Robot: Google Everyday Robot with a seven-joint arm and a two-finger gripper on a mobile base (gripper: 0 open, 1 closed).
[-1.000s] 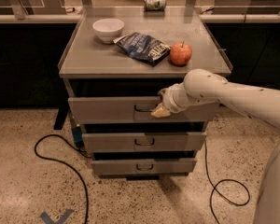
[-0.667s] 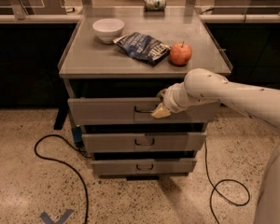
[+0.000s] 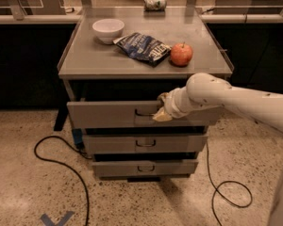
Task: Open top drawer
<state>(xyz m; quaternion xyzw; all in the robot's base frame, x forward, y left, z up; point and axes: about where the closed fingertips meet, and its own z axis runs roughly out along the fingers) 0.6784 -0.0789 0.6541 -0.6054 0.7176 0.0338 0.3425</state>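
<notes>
Touching handle (image 3: 142,112) | gripper (image 3: 161,112) at top drawer (image 3: 104,115) front centre

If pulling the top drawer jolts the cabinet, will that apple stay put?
Likely, if pulled gently. The apple is round, so a jolt might roll it, though it sits stem-up on the flat cabinet top. The gripper is at the handle of the top drawer, so the pull should be horizontal.

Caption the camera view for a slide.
Gripper at the handle of the top drawer, below apple, chip bag and bowl.
</notes>
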